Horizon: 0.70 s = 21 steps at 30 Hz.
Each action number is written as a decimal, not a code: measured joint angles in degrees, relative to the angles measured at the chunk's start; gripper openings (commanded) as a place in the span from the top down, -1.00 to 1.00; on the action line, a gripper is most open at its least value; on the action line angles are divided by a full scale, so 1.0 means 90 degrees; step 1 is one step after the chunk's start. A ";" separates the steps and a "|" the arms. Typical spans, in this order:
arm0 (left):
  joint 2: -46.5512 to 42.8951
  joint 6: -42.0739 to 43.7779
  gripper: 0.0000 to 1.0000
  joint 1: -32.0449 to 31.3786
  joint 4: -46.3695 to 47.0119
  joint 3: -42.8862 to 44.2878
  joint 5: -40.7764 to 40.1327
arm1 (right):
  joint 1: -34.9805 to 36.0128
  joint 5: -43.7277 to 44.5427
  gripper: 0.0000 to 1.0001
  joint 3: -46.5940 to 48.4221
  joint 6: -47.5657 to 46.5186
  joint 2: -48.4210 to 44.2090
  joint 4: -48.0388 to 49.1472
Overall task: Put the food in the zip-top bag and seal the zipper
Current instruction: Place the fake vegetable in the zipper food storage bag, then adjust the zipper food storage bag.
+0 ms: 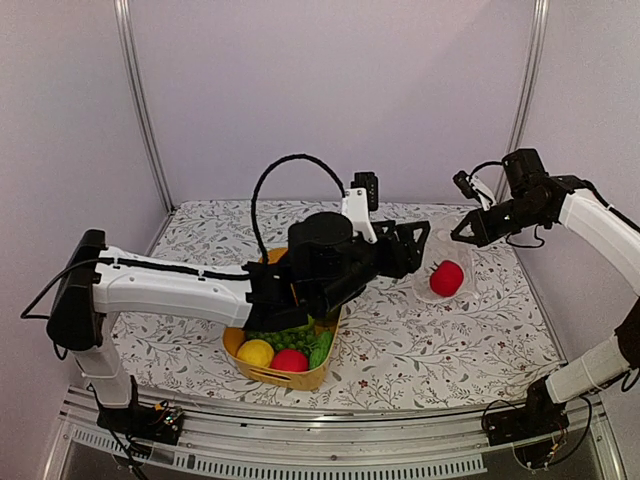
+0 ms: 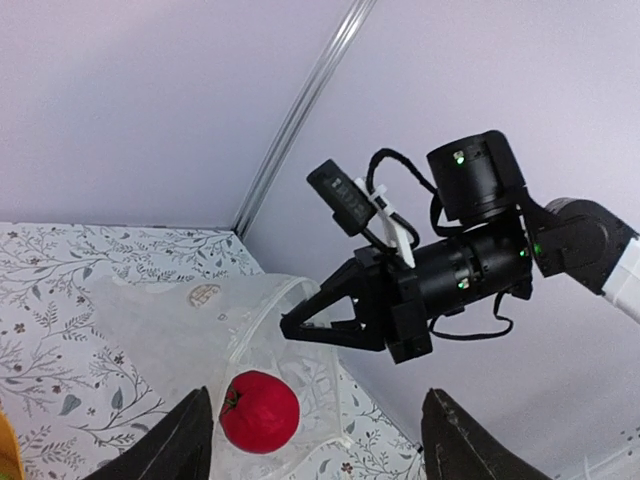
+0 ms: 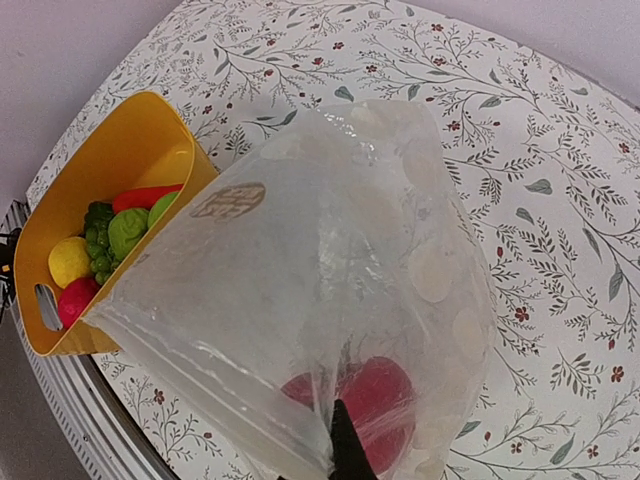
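Observation:
The zip-top bag [image 3: 330, 250] is clear with white dots and hangs lifted by its mouth edge, with my right gripper [image 1: 462, 236] shut on that rim. Its zipper strip [image 3: 215, 375] runs along the open mouth. A red round fruit [image 2: 259, 411] lies inside the bag, and it also shows through the plastic [image 3: 385, 405] in the right wrist view. My left gripper [image 2: 320, 445] is open and empty, just in front of the bag's mouth and over the fruit. The other food [image 1: 285, 350] is in the yellow basket: yellow and red fruits, grapes, greens and a chili.
The yellow basket [image 3: 120, 160] stands at the table's near middle, under my left arm [image 1: 200, 285]. A floral cloth [image 1: 450, 350] covers the table. Walls and metal posts [image 1: 140, 100] close in the back and sides.

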 measured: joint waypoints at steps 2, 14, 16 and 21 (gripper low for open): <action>0.0255 -0.0410 -0.39 0.0007 -0.0100 -0.0002 -0.0029 | 0.0000 -0.0034 1.00 -0.0066 0.0010 -0.0010 0.0041; 0.2589 -0.1710 0.26 0.0066 -0.1914 0.1894 -0.0172 | 0.0000 -0.0274 1.00 -0.0073 0.0119 -0.0007 0.0121; 0.2773 -0.1911 0.55 0.0126 -0.2028 0.2144 -0.0104 | 0.0000 -0.0287 1.00 -0.0073 0.0119 -0.0010 0.0121; 0.2958 -0.2021 1.00 0.0342 -0.1982 0.2242 -0.0049 | 0.0002 -0.0141 1.00 -0.0138 0.0109 -0.0027 0.0192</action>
